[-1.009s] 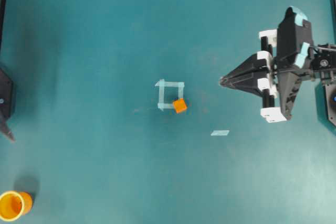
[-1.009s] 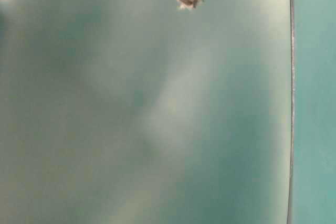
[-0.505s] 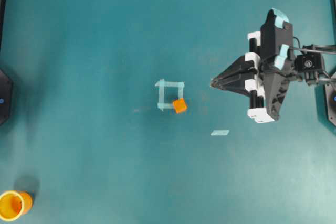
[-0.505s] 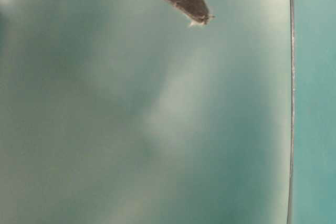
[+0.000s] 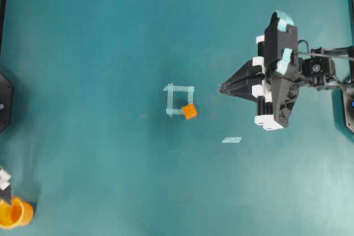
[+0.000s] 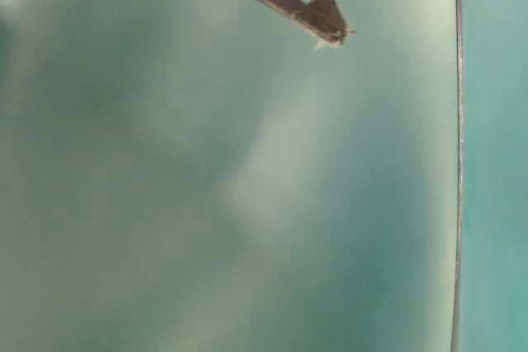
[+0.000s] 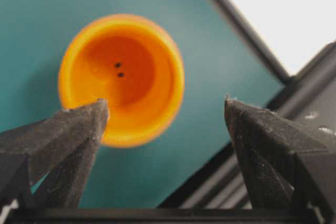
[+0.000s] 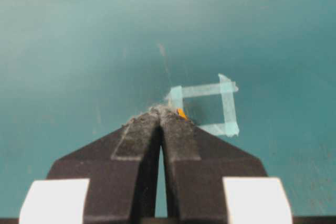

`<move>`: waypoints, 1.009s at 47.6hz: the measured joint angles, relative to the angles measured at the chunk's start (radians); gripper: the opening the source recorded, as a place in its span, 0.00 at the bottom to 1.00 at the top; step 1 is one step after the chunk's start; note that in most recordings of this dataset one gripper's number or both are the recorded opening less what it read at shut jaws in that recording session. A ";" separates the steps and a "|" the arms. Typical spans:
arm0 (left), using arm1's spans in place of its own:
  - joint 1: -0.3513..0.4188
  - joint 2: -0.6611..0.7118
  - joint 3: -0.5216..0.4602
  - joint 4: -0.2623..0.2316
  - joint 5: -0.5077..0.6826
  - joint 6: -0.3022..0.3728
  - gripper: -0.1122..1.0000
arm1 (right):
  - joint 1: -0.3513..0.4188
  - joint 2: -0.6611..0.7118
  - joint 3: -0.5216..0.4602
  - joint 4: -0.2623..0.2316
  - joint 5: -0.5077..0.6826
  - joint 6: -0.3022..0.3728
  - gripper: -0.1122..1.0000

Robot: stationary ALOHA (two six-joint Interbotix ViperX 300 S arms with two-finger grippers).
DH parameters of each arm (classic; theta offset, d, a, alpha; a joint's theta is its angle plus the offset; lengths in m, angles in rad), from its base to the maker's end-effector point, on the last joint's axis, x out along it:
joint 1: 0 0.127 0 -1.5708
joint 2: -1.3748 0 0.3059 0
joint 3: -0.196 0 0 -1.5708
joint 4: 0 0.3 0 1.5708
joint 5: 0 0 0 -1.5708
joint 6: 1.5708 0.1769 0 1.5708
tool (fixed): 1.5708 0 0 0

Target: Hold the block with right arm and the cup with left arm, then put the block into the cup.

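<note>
The left hand (image 7: 163, 111) is wide open just over the cup (image 7: 122, 77). The right hand (image 5: 221, 88) is closed and empty, away from the cup, near the block (image 5: 189, 111).

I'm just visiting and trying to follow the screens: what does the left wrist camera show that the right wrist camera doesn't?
Only the left wrist view shows the orange cup, seen from above between the wide-open fingers of the left hand. Only the right wrist view shows the right hand, shut with nothing in it, the tape square, and a sliver of the orange block just beyond its tips. Both show the teal table.
</note>
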 measured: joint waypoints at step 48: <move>0.114 0.026 0.000 0.029 -0.009 -0.008 0.89 | 0.002 0.153 -0.110 0.000 0.101 0.000 0.60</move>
